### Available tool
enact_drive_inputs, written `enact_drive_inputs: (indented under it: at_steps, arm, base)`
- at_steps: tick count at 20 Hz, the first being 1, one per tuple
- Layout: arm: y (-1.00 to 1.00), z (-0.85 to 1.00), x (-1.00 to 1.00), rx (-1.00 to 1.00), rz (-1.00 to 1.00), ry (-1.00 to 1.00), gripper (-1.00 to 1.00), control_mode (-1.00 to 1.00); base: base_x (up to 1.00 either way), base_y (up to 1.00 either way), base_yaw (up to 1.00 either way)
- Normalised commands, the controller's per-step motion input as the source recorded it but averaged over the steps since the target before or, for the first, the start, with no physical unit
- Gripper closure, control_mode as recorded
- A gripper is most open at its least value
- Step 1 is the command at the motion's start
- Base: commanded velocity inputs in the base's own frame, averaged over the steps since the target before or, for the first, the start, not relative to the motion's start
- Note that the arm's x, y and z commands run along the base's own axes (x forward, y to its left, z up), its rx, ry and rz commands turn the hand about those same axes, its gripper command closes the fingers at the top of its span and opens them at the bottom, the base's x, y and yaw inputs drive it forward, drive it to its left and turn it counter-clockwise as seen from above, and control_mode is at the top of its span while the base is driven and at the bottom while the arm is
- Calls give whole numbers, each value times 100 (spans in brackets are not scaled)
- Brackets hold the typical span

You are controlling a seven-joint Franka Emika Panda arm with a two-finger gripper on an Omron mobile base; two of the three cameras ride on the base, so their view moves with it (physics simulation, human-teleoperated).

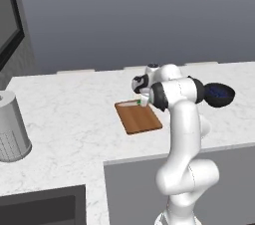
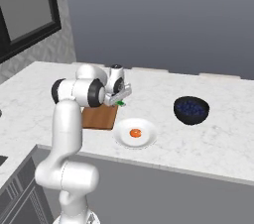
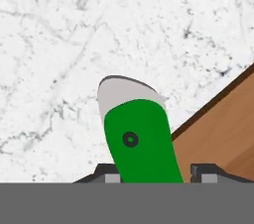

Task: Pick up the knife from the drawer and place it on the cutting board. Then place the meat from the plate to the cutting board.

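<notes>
Green-handled knife [image 3: 140, 141] | clamped in gripper [image 3: 155, 172] | above cutting board [image 1: 139, 116] edge

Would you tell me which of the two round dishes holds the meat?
The white plate nearest the counter's front edge holds the orange-red meat; the dark bowl farther right holds small dark blue pieces.

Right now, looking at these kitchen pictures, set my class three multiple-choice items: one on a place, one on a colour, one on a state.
1. Where does the meat lie?
A. on the cutting board
B. on the plate
C. in the dark bowl

2. What colour is the handle of the knife?
A. green
B. black
C. red

3. What is the knife's state?
A. lying flat on the board
B. lying on the bare counter
C. held between the fingers

Answers:
1 B: the orange piece sits on the plate, beside the cutting board.
2 A: the hand view shows it bright green.
3 C: it rises between both fingertips.
</notes>
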Motion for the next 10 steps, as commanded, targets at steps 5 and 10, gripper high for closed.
enact_drive_inputs:
  at_steps: [5, 10]
  arm:
    - [38, -14, -44, 0, -34, -9, 100, -100]
    - [72, -90, -27, 0, -38, 10, 100, -100]
  base:
    - [0, 0, 0]
    - [0, 0, 0]
